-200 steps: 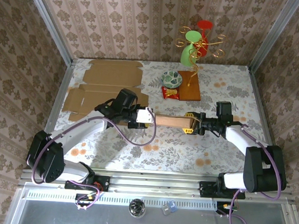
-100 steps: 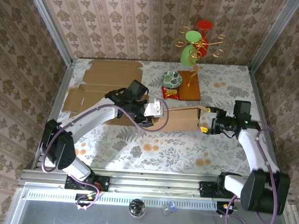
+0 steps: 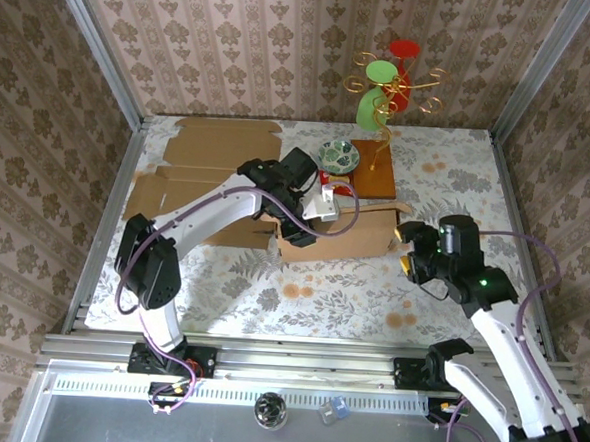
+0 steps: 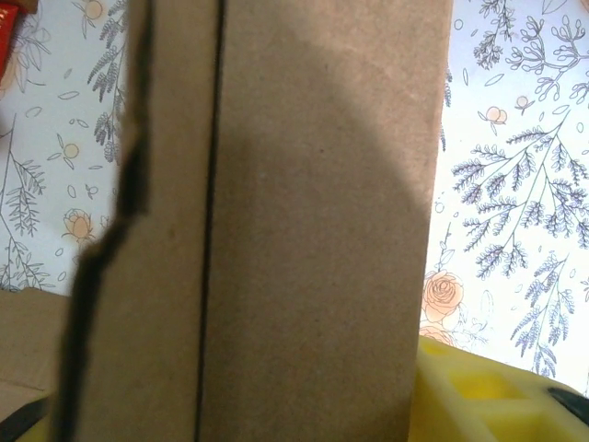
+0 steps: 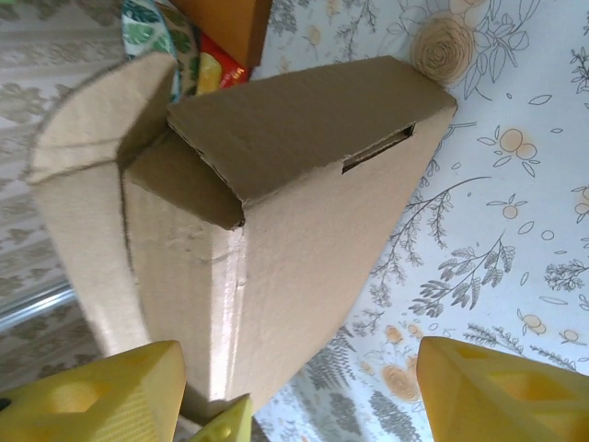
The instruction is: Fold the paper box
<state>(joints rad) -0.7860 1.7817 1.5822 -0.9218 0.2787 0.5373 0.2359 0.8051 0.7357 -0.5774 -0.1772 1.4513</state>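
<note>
The flowered table (image 3: 448,180) is the largest thing seen, and flat brown cardboard sheets (image 3: 214,151) are spread over its far left part. The paper box (image 3: 354,235) is found in the middle of the table, a little to the right, just on the near side of a wooden board (image 3: 376,171). The box lies with its long side from left to right, and its flaps are not closed. In the right wrist view, one flap with a slot is bent over the end of the box and a rounded flap stands up beside it. The left claw (image 3: 315,214) is placed at the left end of the box. In its wrist view a cardboard panel is seen close up, with a yellow finger (image 4: 479,396) just beside its edge; whether the panel is pinched cannot be told. The right claw (image 3: 409,245) is at the right end of the box with its yellow fingers (image 5: 120,396) spread wide. A patterned bowl (image 3: 339,156) stands to the left of the board, with a red packet (image 3: 337,187) near it. A gold stand (image 3: 385,106) with a green and a red cup rises at the far edge.
</note>
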